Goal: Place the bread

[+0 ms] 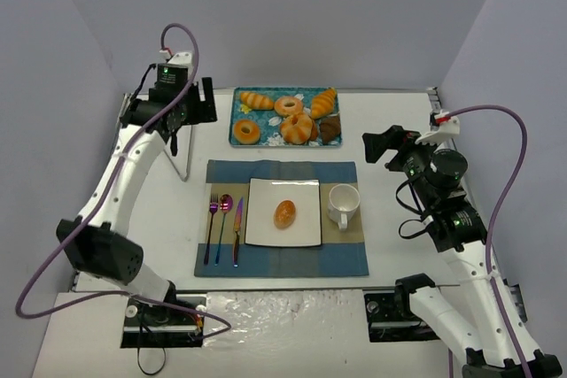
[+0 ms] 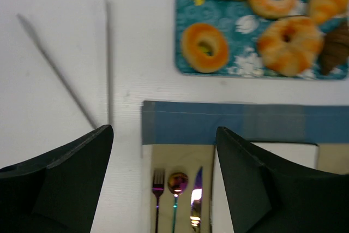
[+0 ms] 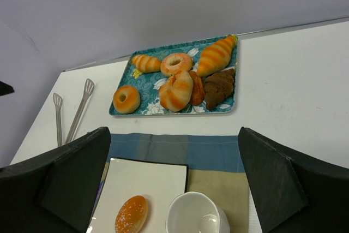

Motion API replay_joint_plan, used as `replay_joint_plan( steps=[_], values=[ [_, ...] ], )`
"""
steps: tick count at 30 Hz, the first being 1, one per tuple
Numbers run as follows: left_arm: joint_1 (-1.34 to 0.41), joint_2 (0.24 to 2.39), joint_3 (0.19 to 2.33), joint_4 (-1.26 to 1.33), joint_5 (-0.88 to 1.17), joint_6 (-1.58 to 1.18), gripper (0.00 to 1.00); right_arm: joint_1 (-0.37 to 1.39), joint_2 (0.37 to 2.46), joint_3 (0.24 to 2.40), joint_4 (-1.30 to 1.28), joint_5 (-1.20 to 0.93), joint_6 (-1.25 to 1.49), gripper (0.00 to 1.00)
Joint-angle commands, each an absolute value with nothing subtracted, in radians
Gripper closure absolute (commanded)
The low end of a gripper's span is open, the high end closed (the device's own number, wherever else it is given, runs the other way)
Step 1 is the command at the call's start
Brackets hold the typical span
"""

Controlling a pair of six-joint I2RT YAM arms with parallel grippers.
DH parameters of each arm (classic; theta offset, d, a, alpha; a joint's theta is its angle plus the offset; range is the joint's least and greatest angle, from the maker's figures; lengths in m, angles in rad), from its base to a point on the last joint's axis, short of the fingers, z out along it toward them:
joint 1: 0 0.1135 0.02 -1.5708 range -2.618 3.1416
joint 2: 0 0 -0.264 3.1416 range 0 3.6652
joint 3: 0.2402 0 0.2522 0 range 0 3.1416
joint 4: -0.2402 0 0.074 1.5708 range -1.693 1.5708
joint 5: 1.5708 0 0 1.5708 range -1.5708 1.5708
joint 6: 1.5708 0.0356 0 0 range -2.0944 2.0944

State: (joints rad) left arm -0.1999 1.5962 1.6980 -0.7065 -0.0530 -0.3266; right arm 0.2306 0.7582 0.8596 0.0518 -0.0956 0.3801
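Observation:
The bread [image 1: 284, 213], a small glossy golden-orange oval roll, lies in the middle of the white square plate [image 1: 266, 192] on the placemat. It also shows in the right wrist view [image 3: 131, 214] on the plate [image 3: 142, 181]. My left gripper [image 1: 197, 104] is open and empty, raised at the back left, looking down on the placemat's far left corner. My right gripper [image 1: 383, 144] is open and empty, raised right of the white cup [image 1: 344, 204], apart from the bread.
A blue patterned tray [image 1: 239, 112] at the back holds donuts, croissants and a ridged bun. Metal tongs [image 1: 180, 155] lie left of the placemat [image 1: 266, 258]. A fork, spoon and knife [image 1: 224, 227] lie left of the plate.

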Motion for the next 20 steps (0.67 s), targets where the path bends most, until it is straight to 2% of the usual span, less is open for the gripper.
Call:
replay_joint_plan(
  steps=[1, 5, 11, 20],
  values=[
    [-0.344, 1.362, 1.67, -0.654, 0.054, -0.27, 0.27, 0.236, 0.744, 0.935, 0.086, -0.094, 0.34, 0.0],
    [-0.426, 1.209, 1.563, -0.577, 0.081, -0.262, 0.27, 0.236, 0.732, 0.95, 0.08, -0.099, 0.333, 0.0],
    [-0.46, 1.071, 1.408, -0.487, 0.106, -0.254, 0.26, 0.236, 0.747, 0.996, 0.057, -0.094, 0.32, 0.0],
    [-0.457, 1.049, 1.339, -0.437, 0.133, -0.262, 0.26, 0.236, 0.764, 1.011, 0.061, -0.101, 0.321, 0.0]
  ],
)
